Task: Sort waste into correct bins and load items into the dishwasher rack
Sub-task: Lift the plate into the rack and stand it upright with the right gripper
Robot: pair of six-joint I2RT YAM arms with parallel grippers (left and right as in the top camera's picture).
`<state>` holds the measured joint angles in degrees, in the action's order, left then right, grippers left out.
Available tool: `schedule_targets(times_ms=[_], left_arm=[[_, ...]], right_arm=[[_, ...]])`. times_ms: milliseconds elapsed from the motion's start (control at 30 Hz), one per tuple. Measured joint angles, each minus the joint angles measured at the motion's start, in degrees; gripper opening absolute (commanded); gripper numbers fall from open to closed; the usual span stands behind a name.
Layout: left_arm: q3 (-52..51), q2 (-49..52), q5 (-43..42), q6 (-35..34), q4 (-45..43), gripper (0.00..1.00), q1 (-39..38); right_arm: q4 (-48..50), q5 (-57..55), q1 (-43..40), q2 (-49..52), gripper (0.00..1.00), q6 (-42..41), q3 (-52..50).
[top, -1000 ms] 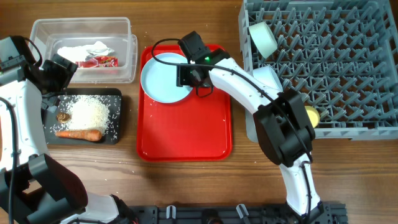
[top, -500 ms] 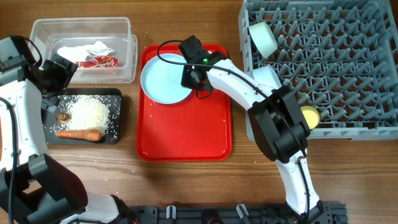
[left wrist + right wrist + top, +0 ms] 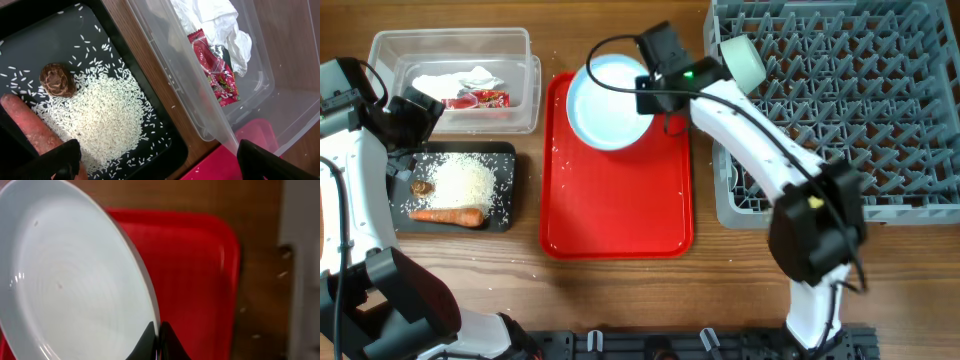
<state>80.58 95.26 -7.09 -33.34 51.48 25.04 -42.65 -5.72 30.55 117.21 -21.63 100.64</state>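
My right gripper (image 3: 646, 98) is shut on the rim of the light blue plate (image 3: 608, 100), which hangs tilted above the far end of the red tray (image 3: 620, 210). In the right wrist view the fingers (image 3: 149, 339) pinch the plate (image 3: 75, 280) edge. My left gripper (image 3: 157, 167) stands open over the black tray (image 3: 506, 152), holding nothing. That tray holds the carrot (image 3: 447, 214), rice (image 3: 465, 180) and a brown lump (image 3: 57, 80). The clear tub (image 3: 455, 42) holds tissue (image 3: 220, 20) and a red wrapper (image 3: 215, 70).
The grey dishwasher rack (image 3: 840, 100) fills the right side, with a pale green bowl (image 3: 742, 62) leaning at its left edge. My right arm crosses the rack's near left corner. Bare wooden table lies in front of the trays.
The right gripper closed on the plate's rim, then lifted it off the red tray and carried it toward the back right. The left arm has not moved.
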Motion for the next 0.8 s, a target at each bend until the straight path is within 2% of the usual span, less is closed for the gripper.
schedule_targets(times_ms=[133,333,467,633,800], left_arm=[[0.0,0.0,0.0,0.0,0.0,1.00,0.0],[0.0,0.0,0.0,0.0,0.0,1.00,0.0],[0.0,0.0,0.0,0.0,0.0,1.00,0.0],[0.0,0.0,0.0,0.0,0.0,1.00,0.0],[0.0,0.0,0.0,0.0,0.0,1.00,0.0]], right_arm=[[0.0,-9.3,0.0,-10.8,0.05,8.5,0.0],[-0.9,-31.7,-1.4,-22.3,0.04,14.8,0.0],[-2.7,-44.0,-8.4,-25.9,0.04,18.4,0.0],[-6.2,-47.5,-18.3,-25.8,0.04,19.6,-0.1],[-6.3,-47.9,-22.0,-25.1,0.04,20.7,-3.1]])
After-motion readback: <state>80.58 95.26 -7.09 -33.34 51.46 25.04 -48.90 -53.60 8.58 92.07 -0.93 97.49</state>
